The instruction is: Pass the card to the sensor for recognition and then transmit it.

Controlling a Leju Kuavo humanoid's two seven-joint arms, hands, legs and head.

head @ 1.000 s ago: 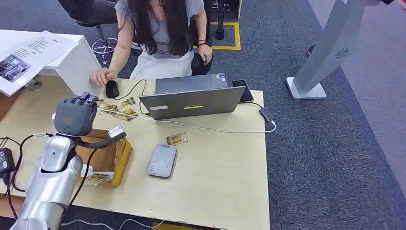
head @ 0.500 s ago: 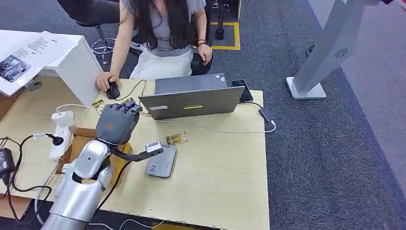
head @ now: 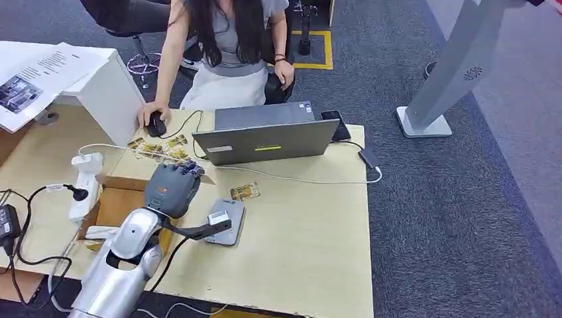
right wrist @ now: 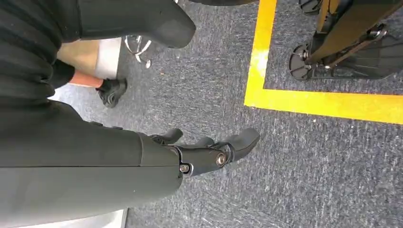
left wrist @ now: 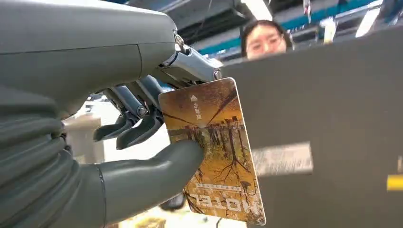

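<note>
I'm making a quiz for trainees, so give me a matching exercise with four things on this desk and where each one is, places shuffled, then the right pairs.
Things:
1. brown-and-gold hotel card
2. flat grey rounded card sensor
3. black computer mouse
4. open brown cardboard box

Places:
A. under a person's hand, at the desk's far side
B. pinched in the robot's left hand
C. on the pale wooden desk, right of the left hand
D. left of the left hand, beside a white power strip

Pairs: 1-B, 2-C, 3-A, 4-D
</note>
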